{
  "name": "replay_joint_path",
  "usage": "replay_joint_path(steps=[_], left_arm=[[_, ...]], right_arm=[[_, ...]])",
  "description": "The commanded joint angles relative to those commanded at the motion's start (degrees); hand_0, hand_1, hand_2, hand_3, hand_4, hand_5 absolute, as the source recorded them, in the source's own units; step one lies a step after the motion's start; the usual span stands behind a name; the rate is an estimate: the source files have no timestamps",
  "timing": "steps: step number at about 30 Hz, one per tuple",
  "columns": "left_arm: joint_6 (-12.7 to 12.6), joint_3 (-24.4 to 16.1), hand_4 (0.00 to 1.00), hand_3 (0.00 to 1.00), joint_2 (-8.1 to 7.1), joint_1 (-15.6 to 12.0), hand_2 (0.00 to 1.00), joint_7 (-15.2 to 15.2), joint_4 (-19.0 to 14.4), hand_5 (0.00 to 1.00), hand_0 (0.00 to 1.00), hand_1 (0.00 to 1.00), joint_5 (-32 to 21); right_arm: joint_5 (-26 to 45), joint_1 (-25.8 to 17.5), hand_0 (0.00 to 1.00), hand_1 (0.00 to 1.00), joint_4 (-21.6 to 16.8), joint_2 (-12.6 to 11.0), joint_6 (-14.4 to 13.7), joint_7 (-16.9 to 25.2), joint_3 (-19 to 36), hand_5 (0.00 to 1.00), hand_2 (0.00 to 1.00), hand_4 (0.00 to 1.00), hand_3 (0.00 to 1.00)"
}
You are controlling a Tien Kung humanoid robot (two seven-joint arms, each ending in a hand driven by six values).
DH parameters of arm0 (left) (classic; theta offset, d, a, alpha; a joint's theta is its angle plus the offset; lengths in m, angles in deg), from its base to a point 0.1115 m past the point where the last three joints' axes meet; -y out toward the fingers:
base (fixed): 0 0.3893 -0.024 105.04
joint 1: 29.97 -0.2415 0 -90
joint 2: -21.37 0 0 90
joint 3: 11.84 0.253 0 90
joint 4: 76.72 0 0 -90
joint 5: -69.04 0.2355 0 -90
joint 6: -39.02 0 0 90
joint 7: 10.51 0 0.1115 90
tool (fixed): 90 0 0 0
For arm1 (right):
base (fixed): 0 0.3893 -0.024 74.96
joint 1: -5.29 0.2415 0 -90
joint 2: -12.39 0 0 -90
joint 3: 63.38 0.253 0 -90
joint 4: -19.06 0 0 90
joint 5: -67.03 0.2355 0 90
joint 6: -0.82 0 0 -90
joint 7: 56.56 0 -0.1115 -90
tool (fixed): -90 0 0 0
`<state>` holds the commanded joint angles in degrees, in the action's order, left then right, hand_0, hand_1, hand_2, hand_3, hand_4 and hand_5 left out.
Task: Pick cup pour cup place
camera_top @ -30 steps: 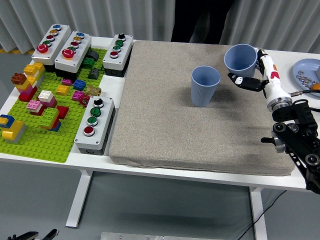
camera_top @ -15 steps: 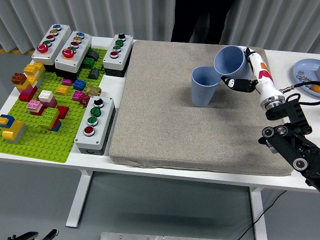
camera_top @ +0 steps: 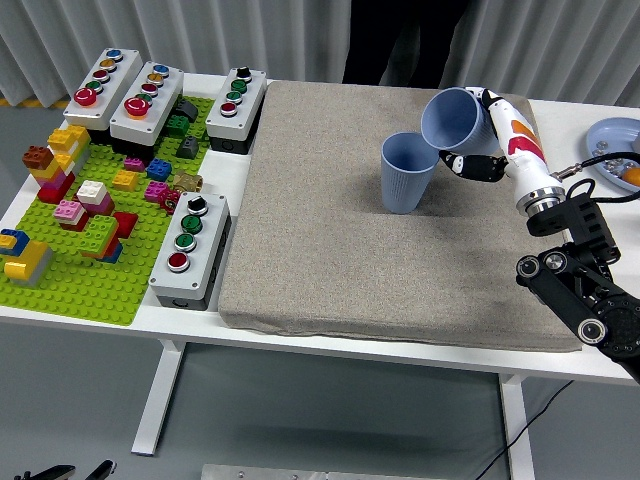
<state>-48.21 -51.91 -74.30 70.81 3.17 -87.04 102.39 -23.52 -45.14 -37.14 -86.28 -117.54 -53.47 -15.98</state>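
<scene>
A blue cup [camera_top: 406, 172] stands upright on the grey mat [camera_top: 330, 240], right of its middle. My right hand [camera_top: 478, 135] is shut on a second blue cup [camera_top: 450, 118] and holds it in the air just right of and above the standing one. The held cup is tilted, its mouth turned left and down toward the standing cup's rim. What is inside either cup cannot be made out. My left arm is out of sight but for the black fingertips at the bottom left edge.
A green baseplate [camera_top: 70, 285] with several bricks fills the table's left side. Three button boxes [camera_top: 140, 95] stand at the back left and one [camera_top: 188, 250] at the mat's left edge. A blue plate [camera_top: 615, 140] with small pieces lies far right. A person in dark clothes [camera_top: 400, 40] stands behind the table.
My right hand has carried the cup left toward the standing cup and tipped it over further. The standing cup has stayed in place.
</scene>
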Motion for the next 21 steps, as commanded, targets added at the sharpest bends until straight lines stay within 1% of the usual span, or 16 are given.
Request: replay_joint_path(steps=[14,21], left_arm=[[0.01,0.03,0.509,0.714,-0.03,0.29,0.829,-0.08,0.00,0.985,0.765,0.784,-0.11],[0.00,-0.05,0.510,0.715,-0.02,0.42,0.830,-0.06,0.00,0.986,0.765,0.784,-0.01]], right_arm=[[-3.56,0.72,0.801,0.712,0.44,-0.44,-0.90,0.13,0.40,0.044,0.614,0.657,0.759],[-7.08,0.91,0.802,0.712,0.10,-0.48,-1.79,-0.06,-0.01,0.045,0.614,0.646,0.756]])
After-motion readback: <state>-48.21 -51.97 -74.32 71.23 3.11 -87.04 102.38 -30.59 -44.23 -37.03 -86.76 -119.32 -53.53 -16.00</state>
